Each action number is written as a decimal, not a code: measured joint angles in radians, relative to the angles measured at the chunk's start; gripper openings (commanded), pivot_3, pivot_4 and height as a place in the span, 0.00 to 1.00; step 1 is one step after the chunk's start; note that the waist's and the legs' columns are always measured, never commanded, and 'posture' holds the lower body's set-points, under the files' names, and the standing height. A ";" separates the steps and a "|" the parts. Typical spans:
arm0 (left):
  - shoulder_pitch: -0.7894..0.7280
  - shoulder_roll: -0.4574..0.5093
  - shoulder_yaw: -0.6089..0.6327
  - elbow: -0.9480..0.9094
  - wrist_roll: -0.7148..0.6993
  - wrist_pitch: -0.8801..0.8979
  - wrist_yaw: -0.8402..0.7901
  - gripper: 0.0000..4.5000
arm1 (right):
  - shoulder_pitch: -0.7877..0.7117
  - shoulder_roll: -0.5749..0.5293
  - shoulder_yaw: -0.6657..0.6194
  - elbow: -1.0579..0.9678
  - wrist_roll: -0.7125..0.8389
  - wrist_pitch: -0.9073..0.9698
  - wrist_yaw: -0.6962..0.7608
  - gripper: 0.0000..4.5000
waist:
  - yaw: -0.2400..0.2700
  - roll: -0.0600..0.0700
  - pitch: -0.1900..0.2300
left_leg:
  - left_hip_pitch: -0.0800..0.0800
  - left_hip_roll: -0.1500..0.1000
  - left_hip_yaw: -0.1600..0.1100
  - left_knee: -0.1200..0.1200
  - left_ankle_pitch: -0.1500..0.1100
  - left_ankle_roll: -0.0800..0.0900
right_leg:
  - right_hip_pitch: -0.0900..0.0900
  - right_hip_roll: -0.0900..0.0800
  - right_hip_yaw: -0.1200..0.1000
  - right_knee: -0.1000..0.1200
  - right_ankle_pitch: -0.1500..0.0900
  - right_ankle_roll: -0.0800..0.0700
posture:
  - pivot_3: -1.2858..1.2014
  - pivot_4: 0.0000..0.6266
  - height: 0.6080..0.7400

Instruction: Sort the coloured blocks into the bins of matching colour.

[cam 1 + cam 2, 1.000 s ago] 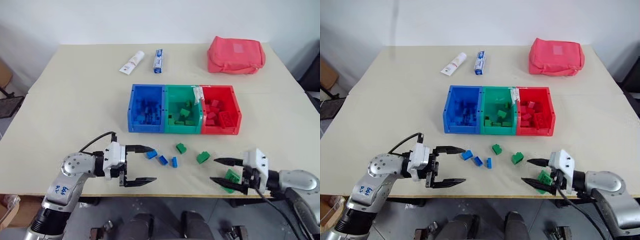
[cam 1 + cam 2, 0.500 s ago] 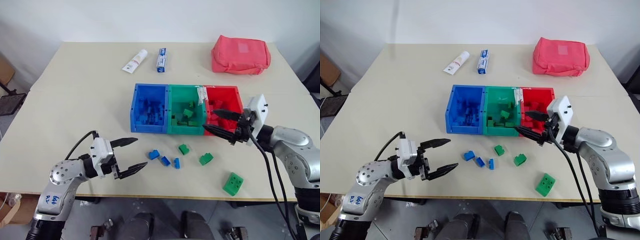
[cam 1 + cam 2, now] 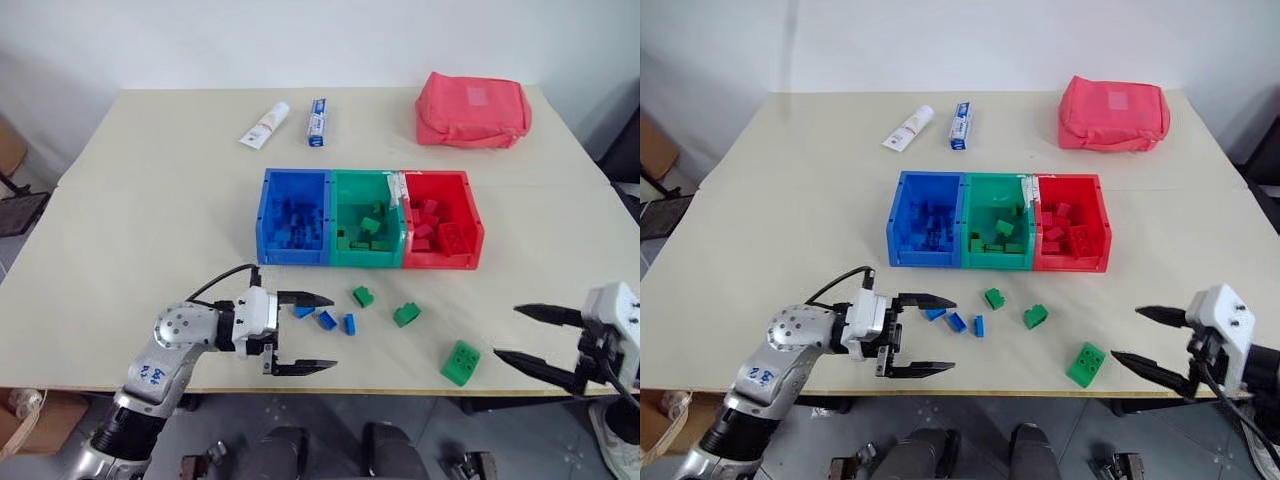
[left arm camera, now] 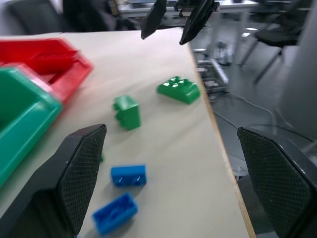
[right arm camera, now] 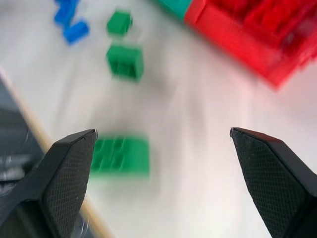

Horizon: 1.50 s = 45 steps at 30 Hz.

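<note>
Left gripper [image 3: 305,333] spread wide beside the loose blue blocks [image 3: 326,319] — next pick looks like one of those.
Take one brick only, jaws straddling it, the three lie close together. Right gripper [image 3: 535,339] also spread, empty, over the table to the right of the flat green block [image 3: 460,361]. Two small green blocks [image 3: 384,305] sit between that and the bins [image 3: 368,257] — blue, green, red cells each already hold matching bricks. Beyond the bins: two tubes [image 3: 292,123] and a pouch [image 3: 473,109].
</note>
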 measured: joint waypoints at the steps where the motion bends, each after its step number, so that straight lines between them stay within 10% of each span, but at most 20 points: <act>1: -0.008 -0.002 -0.007 0.015 0.006 -0.006 -0.010 1.00 | 0.026 0.011 -0.010 -0.004 -0.007 -0.008 0.008 1.00 | -0.003 0.000 0.000 | 0.000 0.000 0.000 0.000 0.000 0.000 | 0.000 0.000 0.000 0.000 0.000 0.000 | 0.52 0.24 1.00; 28: 0.062 0.046 0.027 -0.050 0.028 0.018 0.031 1.00 | -0.599 -0.096 0.711 0.476 -0.354 -0.724 0.361 1.00 | -0.007 0.000 0.000 | 0.001 0.002 0.001 0.001 -0.001 -0.001 | -0.001 -0.001 0.000 0.000 0.000 0.000 | 0.52 0.24 1.00; 38: 0.073 0.053 0.027 -0.079 0.028 0.022 0.046 1.00 | -0.637 -0.101 0.774 0.510 -0.331 -0.754 0.375 0.37 | -0.008 0.000 0.000 | 0.001 0.004 0.002 0.002 -0.001 -0.002 | 0.000 0.000 0.001 0.000 0.000 0.000 | 0.52 0.24 1.00; 45: 0.064 0.045 0.032 -0.064 0.030 0.011 0.050 1.00 | -0.549 -0.141 0.684 0.447 -0.242 -0.580 0.333 0.33 | -0.003 0.000 0.000 | 0.000 0.003 0.001 0.003 -0.001 -0.002 | 0.000 -0.001 0.001 0.000 0.000 0.000 | 0.52 0.24 1.00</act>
